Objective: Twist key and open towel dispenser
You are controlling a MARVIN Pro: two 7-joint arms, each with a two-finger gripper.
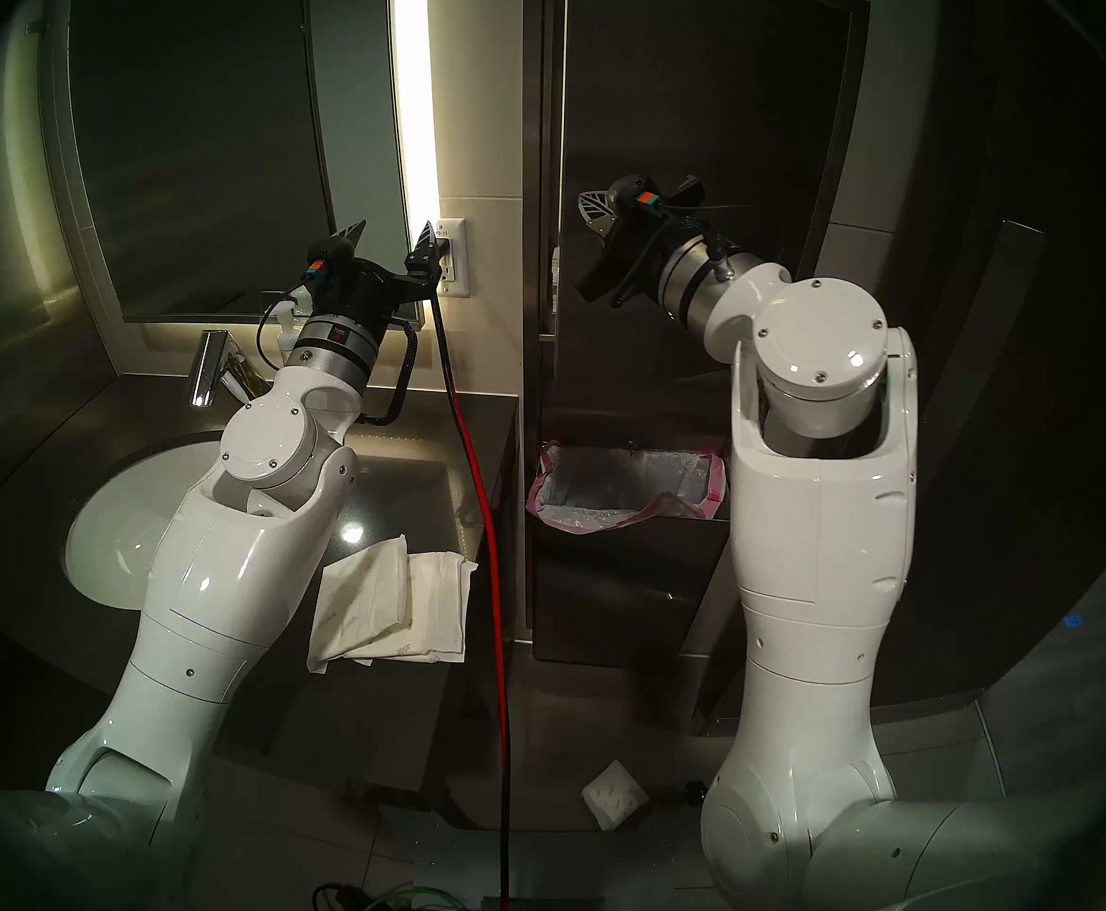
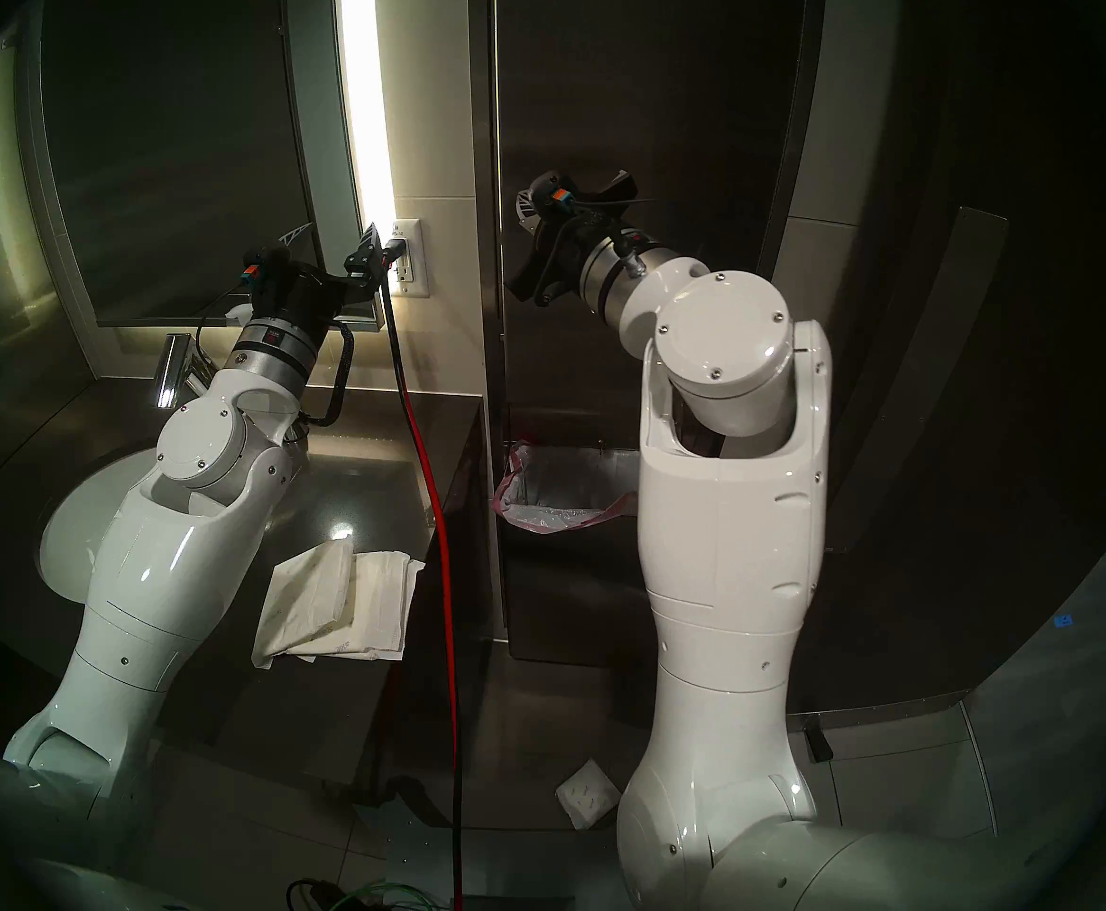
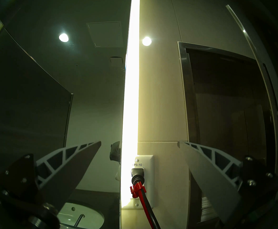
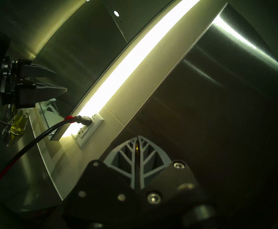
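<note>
Folded paper towels point(image 1: 393, 601) lay on the counter point(image 1: 406, 482), nearer than the towel dispenser point(image 1: 701, 167). Left pincer point(image 1: 393, 232) gaped wide and empty left of the dispenser, by the wall outlet point(image 1: 455, 259). Right pincer point(image 4: 138, 141) was clamped tight on a thin brass-coloured sliver, apparently the key point(image 4: 137, 147), just before the dispenser's door, which stood ajar.

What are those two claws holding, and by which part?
The right gripper is shut on a brass-coloured key, only a sliver of it showing between the fingertips, so which part is unclear. The left gripper is open, holding nothing.
</note>
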